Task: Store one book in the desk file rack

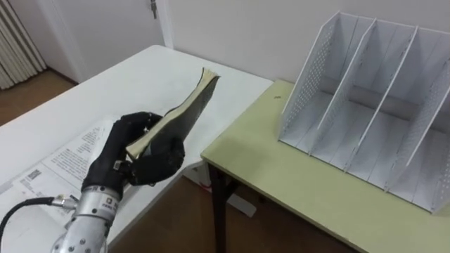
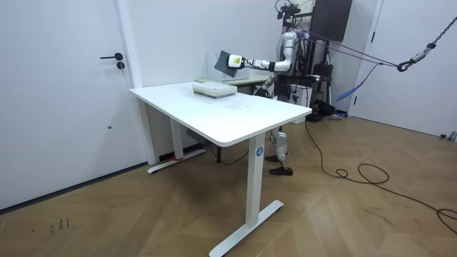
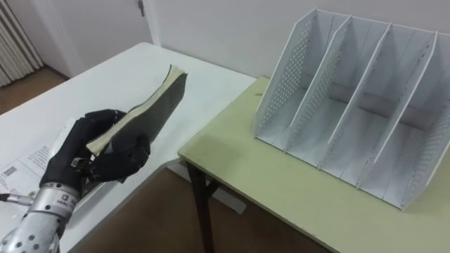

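The book (image 1: 179,112) is gripped at its lower end by the curled left hand (image 1: 133,151) and held in the air, well apart from the rack (image 1: 373,105) on the green bench (image 1: 281,176). Probably best if it's stood upright and lined up with a slot before it's slid in.

a white table (image 2: 235,118) on white legs stands in the near middle of the room, on a light wood floor (image 2: 343,221) laid in herringbone. on the left is a white door (image 2: 64,100) with a dark handle (image 2: 112,57), and a plain white wall (image 2: 178,36) runs on to its right. at the far end a desk (image 1: 295,183) with a pale green top and dark legs stands just beside the table. a pleated curtain (image 1: 17,42) hangs at the far left. the light is soft and even.
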